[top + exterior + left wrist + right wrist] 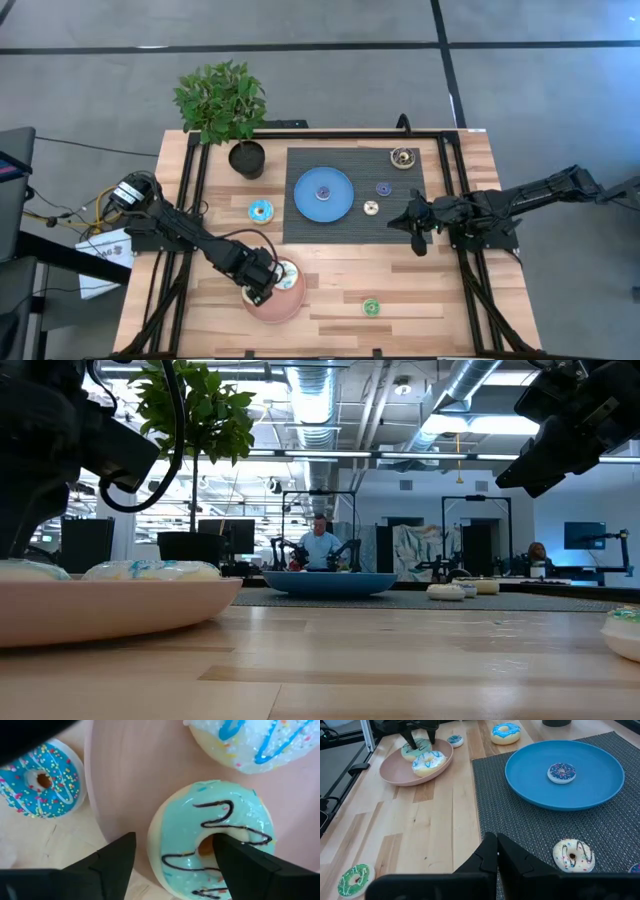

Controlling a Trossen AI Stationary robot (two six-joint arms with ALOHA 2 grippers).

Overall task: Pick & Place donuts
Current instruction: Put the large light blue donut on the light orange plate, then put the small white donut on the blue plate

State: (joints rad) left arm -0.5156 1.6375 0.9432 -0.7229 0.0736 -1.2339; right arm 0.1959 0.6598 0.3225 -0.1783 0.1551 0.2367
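Two donuts (pixel 422 757) lie in one plate (pixel 395 775), left of the mat (pixel 300 225) bearing another plate (pixel 340 205).

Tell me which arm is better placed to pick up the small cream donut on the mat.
Right: the right gripper, shut, hovers beside the cream donut; the left gripper is far off, open over a green donut on the pink plate.

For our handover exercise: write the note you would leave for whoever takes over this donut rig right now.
Left gripper: open, one finger in the hole of the green donut on the pink plate.
Right gripper: shut, empty, over the mat.
Done: white donut on the pink plate, purple mini on the blue plate.
Left: light blue donut, brown donut, cream mini, green mini.
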